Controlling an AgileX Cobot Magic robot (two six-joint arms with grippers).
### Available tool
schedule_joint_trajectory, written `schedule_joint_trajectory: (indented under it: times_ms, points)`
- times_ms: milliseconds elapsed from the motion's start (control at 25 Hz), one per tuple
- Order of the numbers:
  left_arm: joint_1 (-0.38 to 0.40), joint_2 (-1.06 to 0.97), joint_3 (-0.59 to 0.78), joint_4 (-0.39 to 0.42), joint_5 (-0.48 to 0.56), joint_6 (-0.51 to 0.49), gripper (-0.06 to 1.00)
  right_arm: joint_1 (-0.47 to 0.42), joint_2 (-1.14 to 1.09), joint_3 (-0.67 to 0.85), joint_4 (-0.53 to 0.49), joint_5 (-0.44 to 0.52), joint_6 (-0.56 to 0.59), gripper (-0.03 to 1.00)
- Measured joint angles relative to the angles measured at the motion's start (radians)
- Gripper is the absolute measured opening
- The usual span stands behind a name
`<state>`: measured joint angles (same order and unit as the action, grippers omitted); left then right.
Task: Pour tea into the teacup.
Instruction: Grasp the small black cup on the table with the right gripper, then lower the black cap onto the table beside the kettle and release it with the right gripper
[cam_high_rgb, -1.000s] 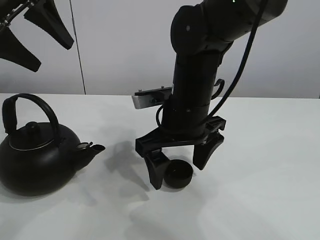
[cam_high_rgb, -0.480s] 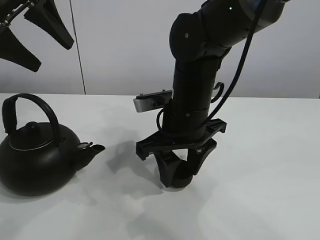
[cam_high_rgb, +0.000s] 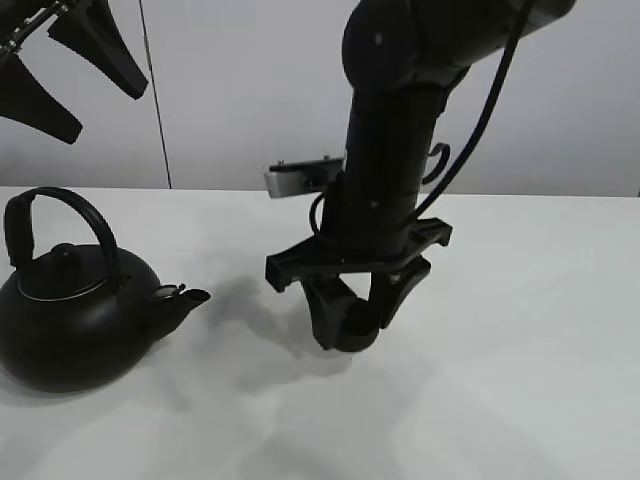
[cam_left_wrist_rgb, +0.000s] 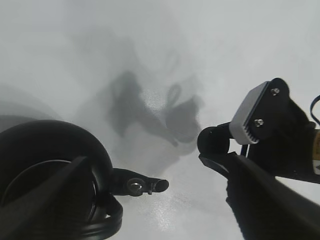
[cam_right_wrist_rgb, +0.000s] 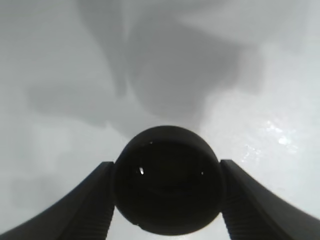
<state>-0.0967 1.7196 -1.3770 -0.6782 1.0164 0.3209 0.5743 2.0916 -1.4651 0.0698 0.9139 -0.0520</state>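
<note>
Clamping teacup (cam_right_wrist_rgb: 167, 180) between fingers (cam_right_wrist_rgb: 85, 210): right end effector (cam_high_rgb: 352, 324).

Bright diffuse light, soft shadows, glare on table (cam_right_wrist_rgb: 280, 140), wrist views prob. blurry.

This looks like a robotics lab or test bench. A plain white table (cam_high_rgb: 520, 300) fills the lower half of the high view. Behind it is a blank, pale grey panel wall (cam_high_rgb: 250, 90) with one thin vertical seam (cam_high_rgb: 155, 100) at about 10 o'clock. A heavy black jointed robot arm (cam_high_rgb: 400, 120) comes down from 12 o'clock, trailing a loose black cable (cam_high_rgb: 483, 125) and carrying a small grey camera block (cam_high_rgb: 295, 181). A black kettle (cam_high_rgb: 70, 320) stands on the table at 8 o'clock under even indoor light.
</note>
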Motion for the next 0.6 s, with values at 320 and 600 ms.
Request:
schedule_joint_trajectory:
  times_ms: [320,600]
  points:
    - [0.0,0.0,0.0,0.0,0.0,0.0,0.54,0.015,-0.056,-0.119,0.014,0.114,0.0,0.4]
    - [0.0,0.0,0.0,0.0,0.0,0.0,0.54,0.082,-0.04,-0.14,0.008,0.027,0.001,0.4]
